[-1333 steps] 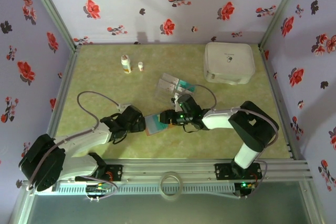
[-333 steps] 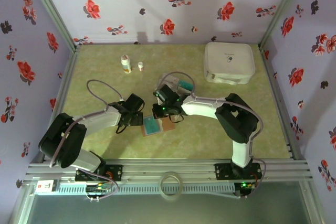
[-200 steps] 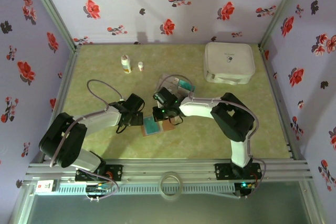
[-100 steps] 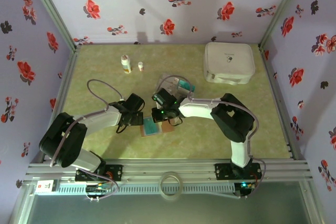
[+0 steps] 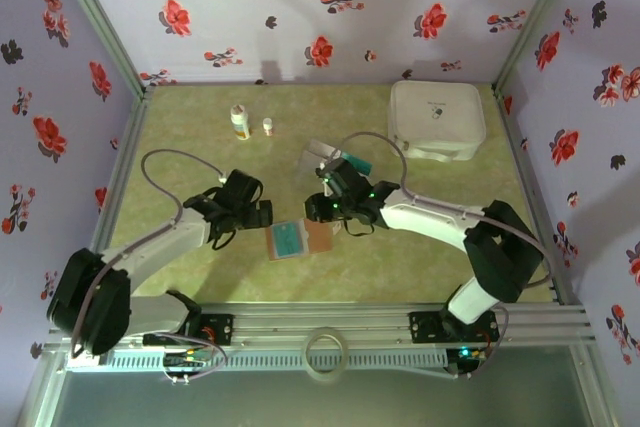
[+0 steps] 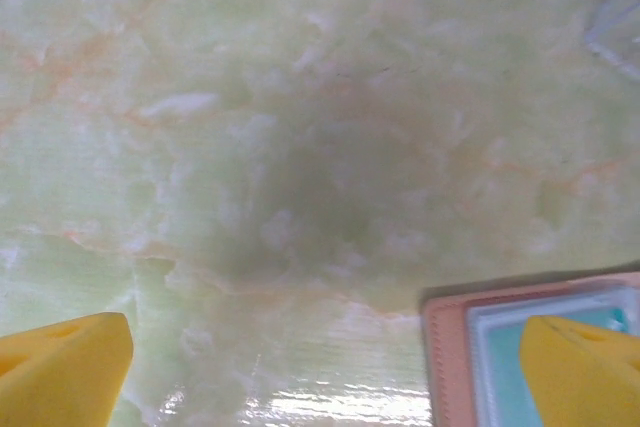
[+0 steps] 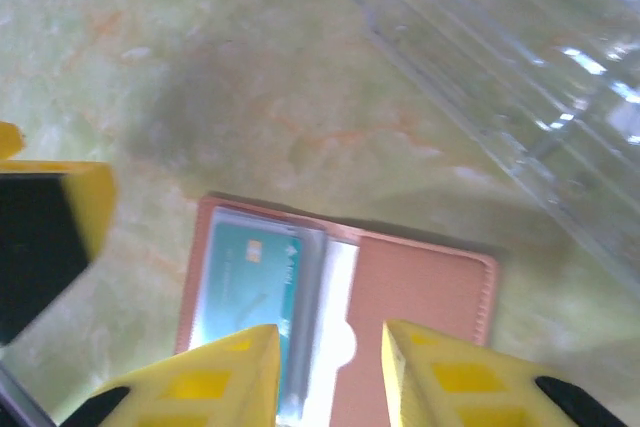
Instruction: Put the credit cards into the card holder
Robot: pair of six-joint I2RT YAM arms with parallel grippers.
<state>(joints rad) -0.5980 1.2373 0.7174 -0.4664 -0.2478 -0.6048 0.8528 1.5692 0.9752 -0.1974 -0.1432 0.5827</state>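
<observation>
Right gripper [image 7: 330,347]: yellow jaws slightly apart, holding nothing, poised just above the open pinkish-brown leather-like card holder [image 7: 425,282], which lies flat on the green marbled tabletop [image 7: 150,67].

Left gripper [image 6: 320,347]: spread wide, empty, at the holder's left edge.

A teal-green plastic credit card [image 7: 245,282] sits in the holder's clear sleeve.

Judgement: the card is light, stiff and slick, so pinch a free short edge. The holder is limp, so pin its cover.

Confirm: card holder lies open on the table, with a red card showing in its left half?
Not red. The card in the left half is teal-green, as the right wrist view shows. The rest holds: the card holder lies open on the table.
</observation>
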